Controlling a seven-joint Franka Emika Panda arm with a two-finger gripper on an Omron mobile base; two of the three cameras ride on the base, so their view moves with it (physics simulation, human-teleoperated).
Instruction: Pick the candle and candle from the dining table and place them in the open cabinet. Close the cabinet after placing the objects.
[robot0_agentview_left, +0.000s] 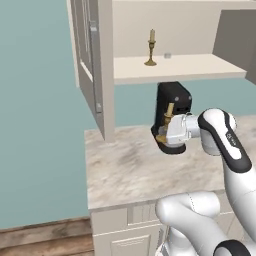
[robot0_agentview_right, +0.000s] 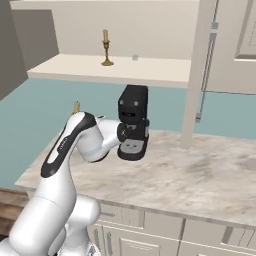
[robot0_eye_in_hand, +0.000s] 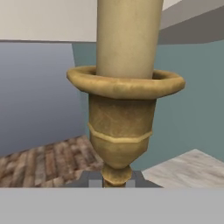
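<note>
The gripper (robot0_agentview_left: 167, 125) is clenching the slim brass stem of a candle (robot0_eye_in_hand: 124, 83), with the jaws pinched tight on the narrow neck just under the flared cup. In the hand view the two dark fingertips (robot0_eye_in_hand: 89, 179) are pressing in on that neck from either side, and the pale-yellow stub is rising straight up from between them, with the round brass collar sitting directly above the jaws. In the left base view the held candle is peeking out beside the white hand, its brass parts showing above and below the grip, and it is hanging clear above the marble counter (robot0_agentview_left: 130, 165) rather than resting on it. A black coffee machine (robot0_agentview_right: 133, 122) is standing on the counter just behind the jaws, very close to the hand.

Well above the jaws and farther back, the other candle (robot0_agentview_left: 151, 48) is standing upright on the cream shelf of the cabinet (robot0_agentview_left: 175, 67), near the middle of the shelf. The cabinet door (robot0_agentview_left: 92, 65) is hanging open off to one side of the jaws, its long silver handle (robot0_agentview_right: 207, 70) running vertically. A small pale object, too tiny to identify, is sitting on the shelf just beside the standing candle
</note>
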